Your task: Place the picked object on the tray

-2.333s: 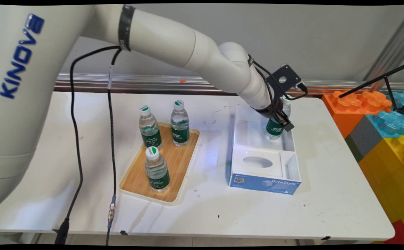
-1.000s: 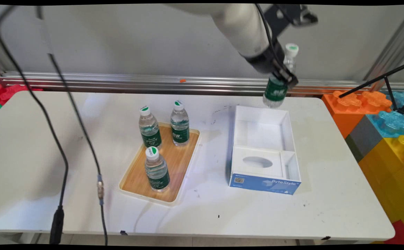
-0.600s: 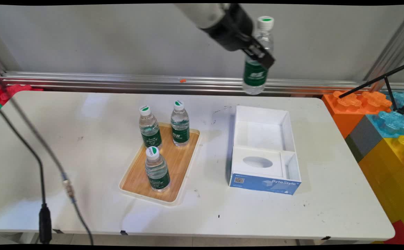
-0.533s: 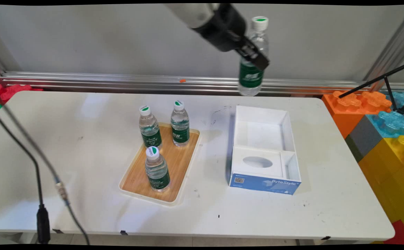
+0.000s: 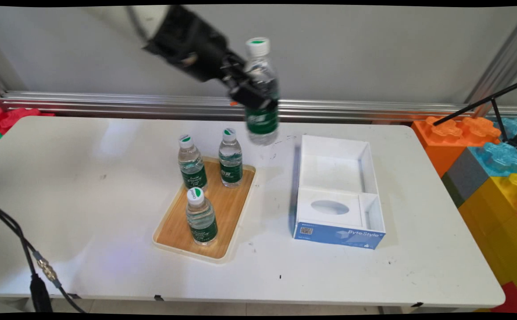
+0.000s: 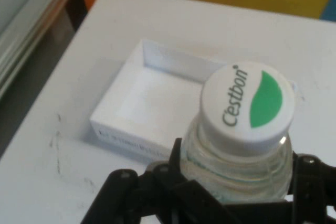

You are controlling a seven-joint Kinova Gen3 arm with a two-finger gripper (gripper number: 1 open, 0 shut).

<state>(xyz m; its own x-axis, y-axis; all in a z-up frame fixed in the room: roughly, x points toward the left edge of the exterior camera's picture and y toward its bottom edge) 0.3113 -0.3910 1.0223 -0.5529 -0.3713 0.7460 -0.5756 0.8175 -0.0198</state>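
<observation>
Three bottles [image 5: 201, 216] are standing on the wooden tray [image 5: 176, 231] at frame centre-left, while a fourth bottle [image 5: 261, 95] is hanging upright in the clamped hand [image 5: 248, 91], upper centre, above the surface [image 5: 85, 186] between tray and emptied white box [image 5: 339, 189].

White arm reaching in from upper left, raised high, black gripper [image 5: 258, 91] angled down-right, fingers [image 6: 176, 166] clamped.
</observation>
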